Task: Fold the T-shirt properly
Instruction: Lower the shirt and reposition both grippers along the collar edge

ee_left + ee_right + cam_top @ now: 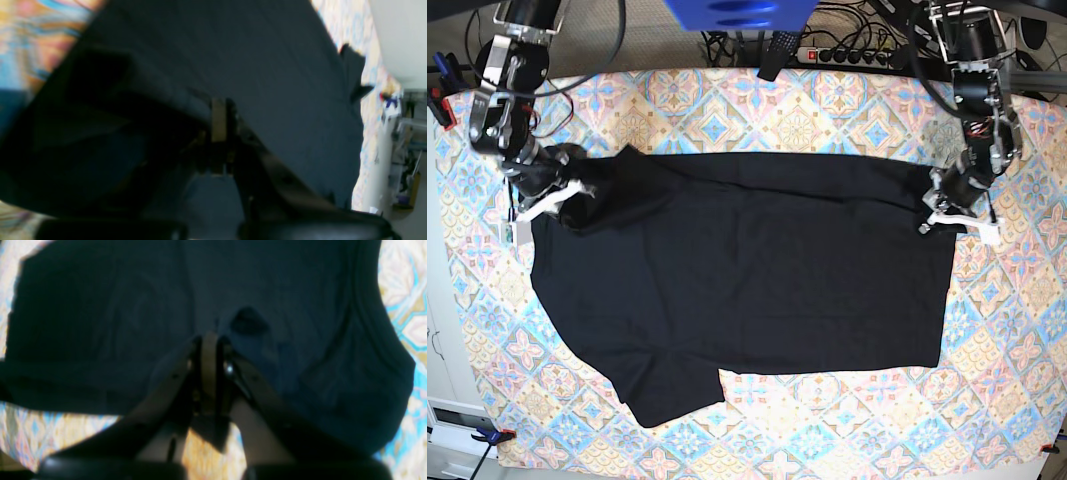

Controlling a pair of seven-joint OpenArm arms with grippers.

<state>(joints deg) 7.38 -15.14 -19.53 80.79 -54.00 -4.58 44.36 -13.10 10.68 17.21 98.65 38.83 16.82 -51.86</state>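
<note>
Lying spread across the patterned tablecloth (847, 110) in the middle of the base view, the T-shirt (747, 280) has only its upper edge turned down (one sleeve sticks out at lower left), so most folding seems left. The left gripper (949, 205) at right and the right gripper (552, 190) at upper left each pinch the cloth's upper edge, jaws pressed together.
</note>
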